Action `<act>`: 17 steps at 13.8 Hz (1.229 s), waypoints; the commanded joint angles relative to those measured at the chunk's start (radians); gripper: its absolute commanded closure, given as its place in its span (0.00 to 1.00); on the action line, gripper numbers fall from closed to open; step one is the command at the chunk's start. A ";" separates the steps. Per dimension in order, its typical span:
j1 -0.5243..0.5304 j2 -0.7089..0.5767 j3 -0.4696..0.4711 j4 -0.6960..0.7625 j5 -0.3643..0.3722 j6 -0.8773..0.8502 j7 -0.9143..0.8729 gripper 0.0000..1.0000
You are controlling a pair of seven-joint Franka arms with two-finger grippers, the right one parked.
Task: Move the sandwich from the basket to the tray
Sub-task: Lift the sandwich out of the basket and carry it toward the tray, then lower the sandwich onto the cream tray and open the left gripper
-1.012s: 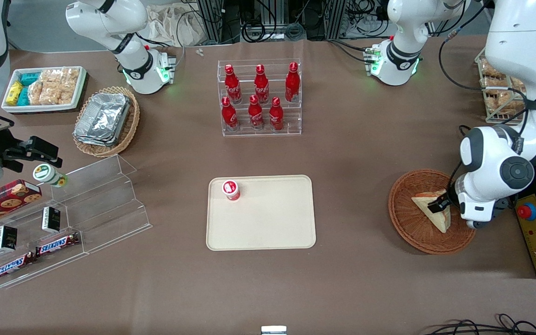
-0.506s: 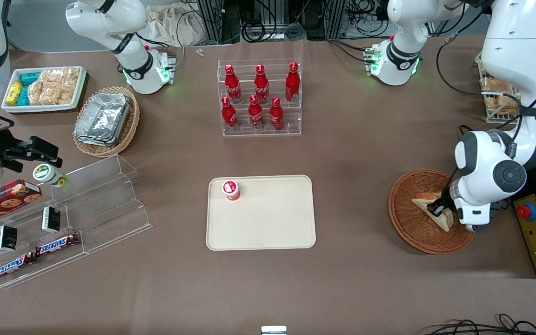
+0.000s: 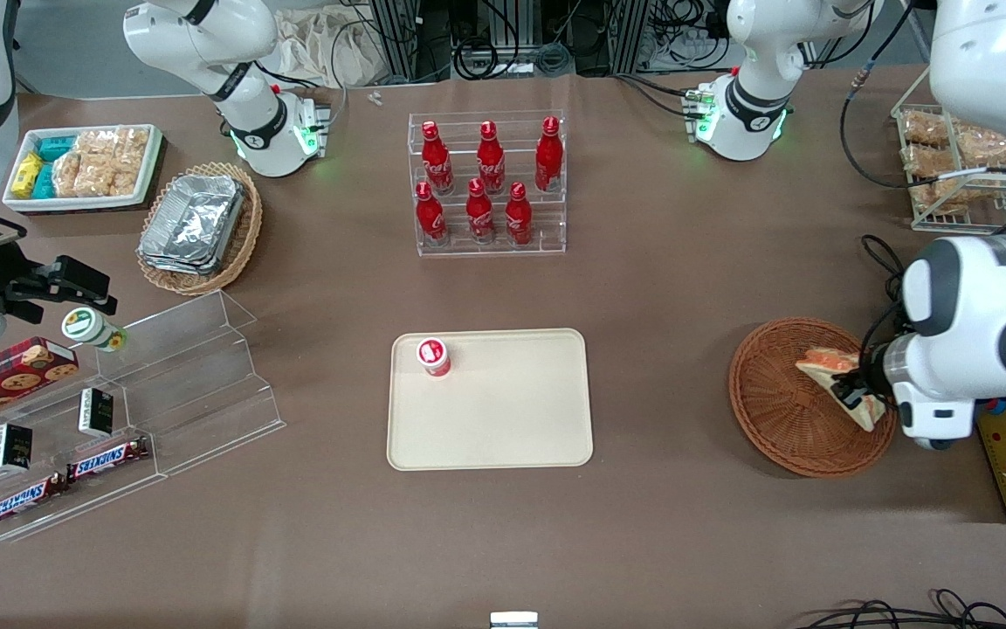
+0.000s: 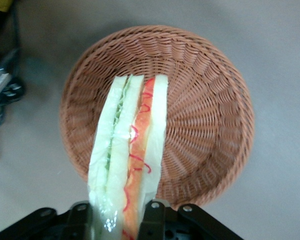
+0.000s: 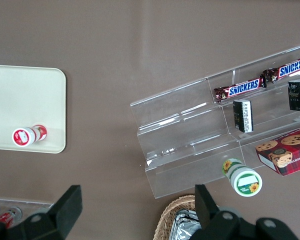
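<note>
Front view: the pale triangular sandwich (image 3: pixel 844 384) is clamped in the gripper (image 3: pixel 852 390) jaws above the round reddish-brown wicker basket (image 3: pixel 774 411); the flat cream rectangular tray (image 3: pixel 512 419) lies well apart, toward the parked arm's end.

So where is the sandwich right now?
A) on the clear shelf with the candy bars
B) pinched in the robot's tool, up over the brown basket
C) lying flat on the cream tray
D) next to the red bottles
B: the tool is shut on the sandwich, holding it on edge above the basket, while the tray holds only a small red-and-white cup.
</note>
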 commanded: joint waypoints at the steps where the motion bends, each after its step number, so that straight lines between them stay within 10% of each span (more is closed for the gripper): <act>1: -0.001 -0.048 -0.040 0.120 0.019 -0.178 0.044 1.00; 10: -0.010 -0.019 -0.418 0.177 -0.015 -0.098 0.109 0.94; 17: -0.240 0.259 -0.436 0.154 0.112 0.168 0.101 0.98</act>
